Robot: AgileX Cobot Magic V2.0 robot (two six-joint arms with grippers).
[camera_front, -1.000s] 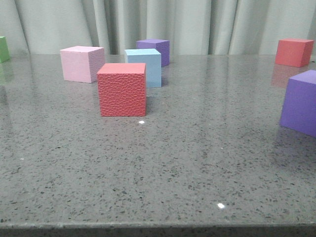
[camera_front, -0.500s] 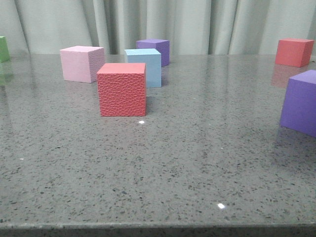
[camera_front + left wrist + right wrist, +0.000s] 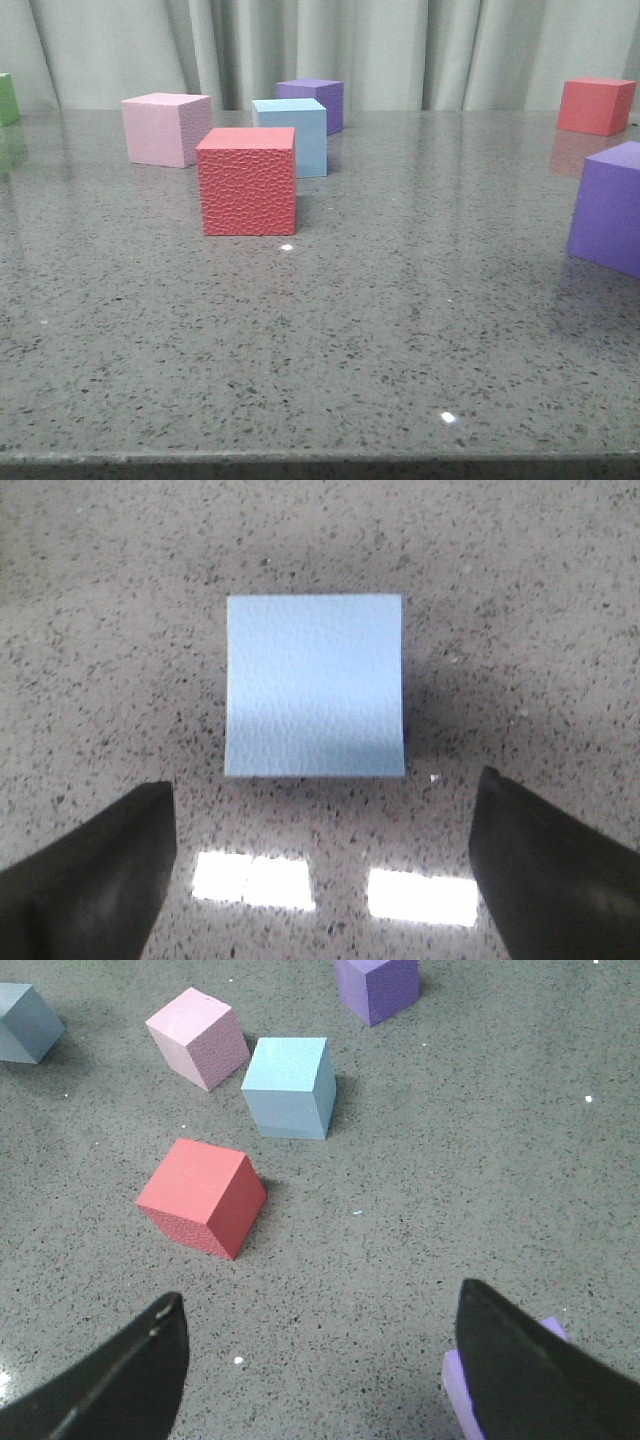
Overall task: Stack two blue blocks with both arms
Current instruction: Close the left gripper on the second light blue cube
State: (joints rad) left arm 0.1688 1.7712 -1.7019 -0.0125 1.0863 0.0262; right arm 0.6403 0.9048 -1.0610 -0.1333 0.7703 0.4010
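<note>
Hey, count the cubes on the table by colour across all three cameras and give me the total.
Blue cubes: 2
Red cubes: 2
Purple cubes: 2
Pink cube: 1
Green cube: 1
Total: 8

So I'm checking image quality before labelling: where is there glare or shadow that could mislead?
Left wrist view: bright rectangular glare patches on the table between the left tool fingers; the blue block casts a soft shadow to one side. Front view: small specular dots, faint cube reflections. Right wrist view: even light, soft shadows.
</note>
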